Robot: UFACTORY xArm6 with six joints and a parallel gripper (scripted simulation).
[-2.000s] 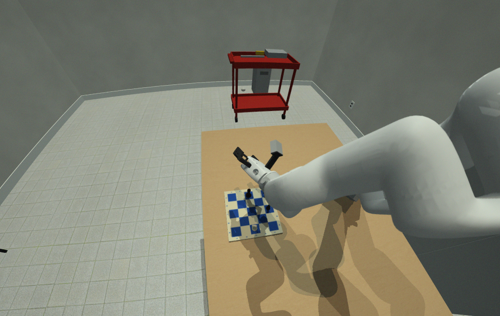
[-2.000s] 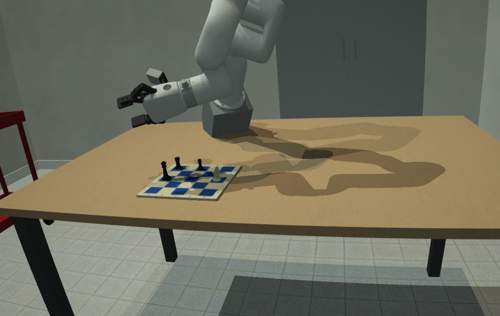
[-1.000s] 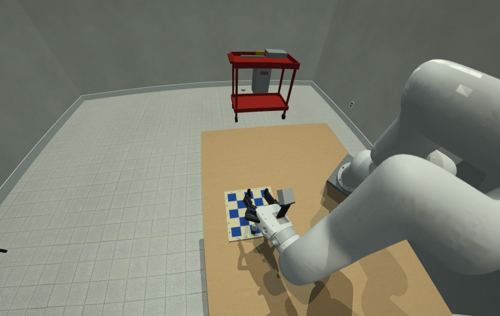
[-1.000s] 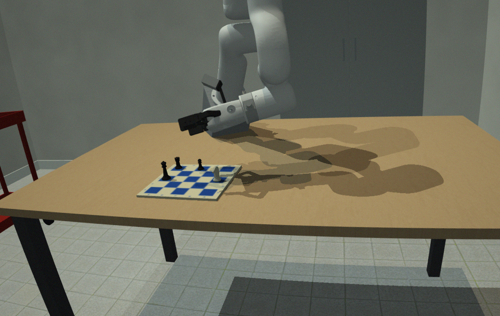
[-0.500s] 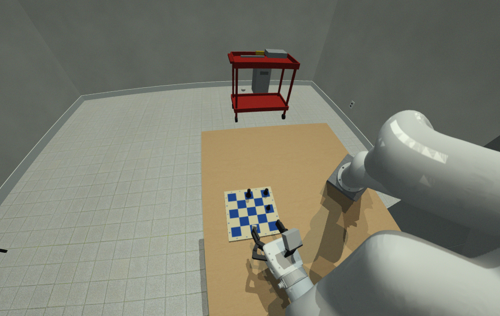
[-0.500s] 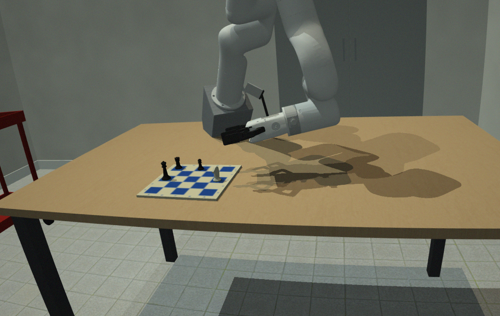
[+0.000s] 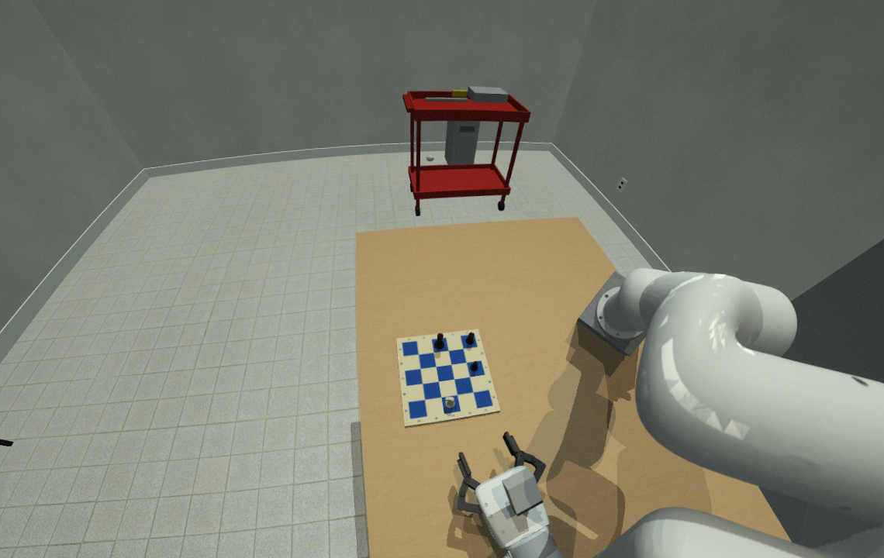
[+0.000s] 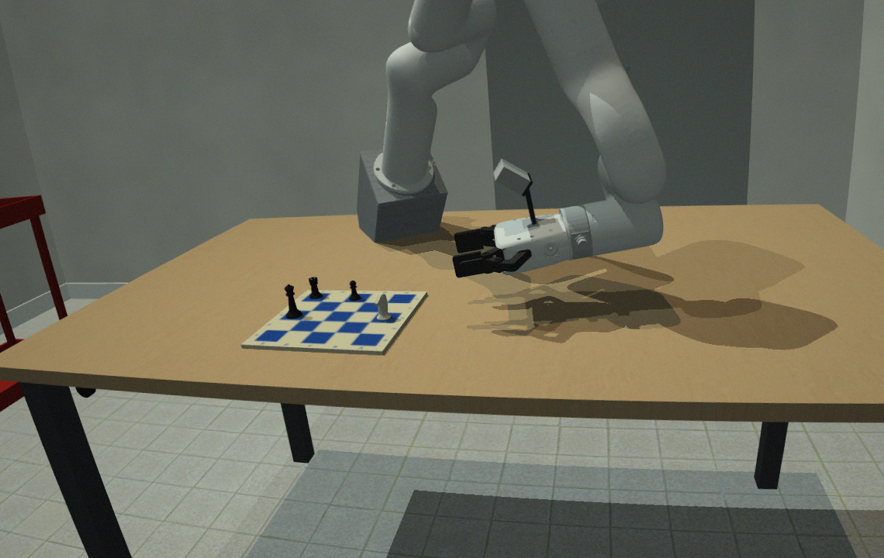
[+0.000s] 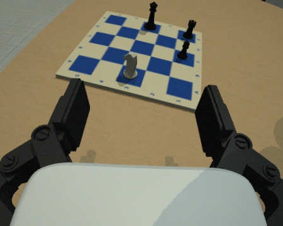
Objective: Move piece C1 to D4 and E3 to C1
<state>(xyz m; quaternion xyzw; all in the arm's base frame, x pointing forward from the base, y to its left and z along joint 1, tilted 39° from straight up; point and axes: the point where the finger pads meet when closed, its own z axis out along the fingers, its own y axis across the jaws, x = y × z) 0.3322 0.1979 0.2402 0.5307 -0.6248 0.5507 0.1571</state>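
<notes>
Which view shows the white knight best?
The wrist view: the white knight is near and large, upright on a blue square. The top view shows only a small pale spot; the exterior view shows it small, side-on.

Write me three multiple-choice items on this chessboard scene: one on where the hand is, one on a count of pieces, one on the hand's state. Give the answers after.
1. Where is the hand?
A. Above the board's middle
B. Off the board, over the bare table beside the board edge nearest the white knight
C. Over the red cart

2. How many black pieces stand on the board?
A. One
B. Three
C. Five

3. What state is the hand in?
A. Open, holding nothing
B. Shut on the white knight
C. Shut on a black piece

Answers:
1 B: the wrist view shows the fingers short of the board, the white knight ahead.
2 B: black queen, black rook, black pawn.
3 A: the fingers stand wide apart with nothing between.
</notes>
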